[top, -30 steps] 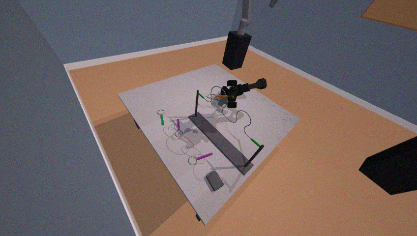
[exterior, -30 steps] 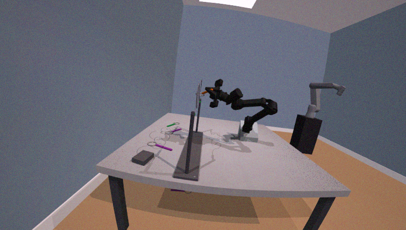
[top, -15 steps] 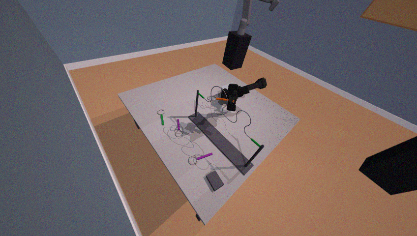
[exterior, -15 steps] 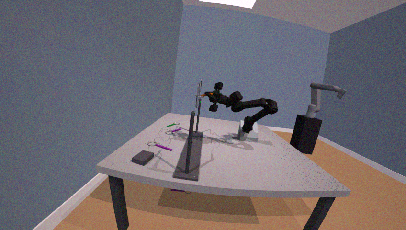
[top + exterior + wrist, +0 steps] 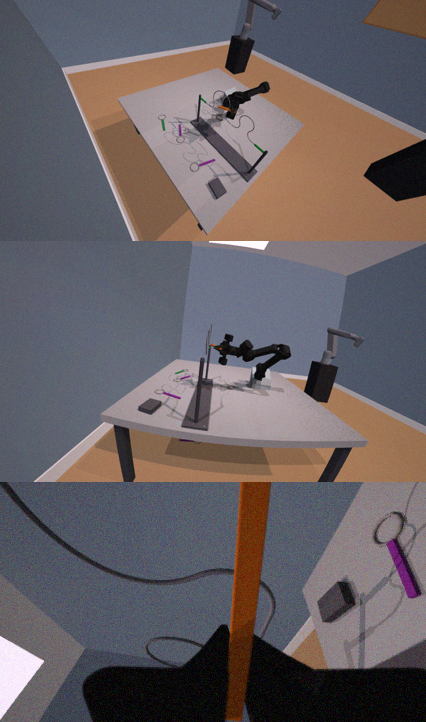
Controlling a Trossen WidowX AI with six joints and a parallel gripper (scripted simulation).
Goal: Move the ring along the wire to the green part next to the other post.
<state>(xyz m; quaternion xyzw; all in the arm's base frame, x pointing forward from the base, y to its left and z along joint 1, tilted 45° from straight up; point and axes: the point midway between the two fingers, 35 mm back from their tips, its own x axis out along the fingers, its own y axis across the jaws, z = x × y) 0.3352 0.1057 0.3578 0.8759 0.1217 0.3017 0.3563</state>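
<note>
My gripper [image 5: 232, 111] [image 5: 217, 347] [image 5: 229, 631] is shut on the orange handle [image 5: 223, 107] [image 5: 212, 345] [image 5: 251, 552]. The ring at its far end shows small in the top view, by the grey wire [image 5: 253, 126] [image 5: 160, 581] a little past the green part [image 5: 203, 100] at the far post [image 5: 199, 109] [image 5: 207, 366]. The ring seems to be around the wire; whether it touches is too small to tell. The ring is out of the wrist view. The other green part [image 5: 259, 148] is at the near post [image 5: 257, 161] [image 5: 199, 390].
The posts stand on a dark base [image 5: 224, 146] [image 5: 200, 403]. The wire's tall loop rises close to my gripper. Beyond the base lie a green-handled ring [image 5: 163, 124] [image 5: 179, 372], two purple-handled rings and a dark block [image 5: 217, 188] [image 5: 149, 405] [image 5: 334, 603].
</note>
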